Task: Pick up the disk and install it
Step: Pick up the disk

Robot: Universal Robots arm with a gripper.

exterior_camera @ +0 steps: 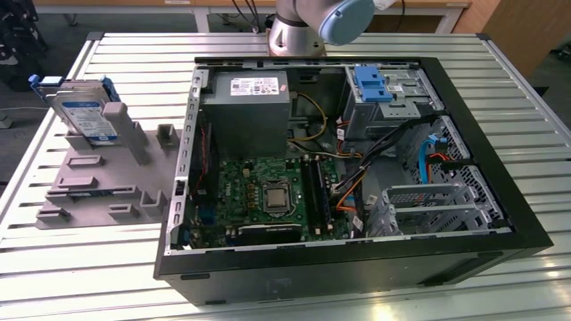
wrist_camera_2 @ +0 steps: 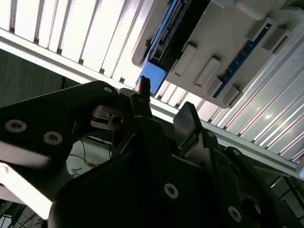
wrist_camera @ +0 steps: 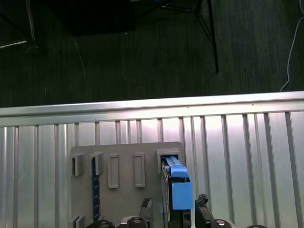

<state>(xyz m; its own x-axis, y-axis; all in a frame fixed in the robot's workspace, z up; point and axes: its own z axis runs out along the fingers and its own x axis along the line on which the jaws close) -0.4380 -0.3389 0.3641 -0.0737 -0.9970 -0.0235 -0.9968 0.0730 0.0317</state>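
The disk (exterior_camera: 82, 110), a silver drive with a white-and-blue label in a blue carrier, stands on edge in a grey slotted stand (exterior_camera: 98, 174) at the exterior view's left. In the first wrist view I look down on the disk's blue top edge (wrist_camera: 178, 187) in the stand (wrist_camera: 123, 190). My gripper (wrist_camera: 174, 203) is open, with one fingertip (wrist_camera: 146, 204) on each side of that edge and no visible contact. In the second wrist view the gripper (wrist_camera_2: 164, 107) sits short of the disk's blue corner (wrist_camera_2: 153, 73).
An open computer case (exterior_camera: 526, 234) lies on the slatted metal table (exterior_camera: 134, 53), right of the stand. Inside are a grey power supply box (exterior_camera: 248, 100), a green motherboard (exterior_camera: 267, 190), loose cables and a drive bay holding a lone blue bracket (exterior_camera: 373, 83). The arm's base (exterior_camera: 299, 33) stands behind the case.
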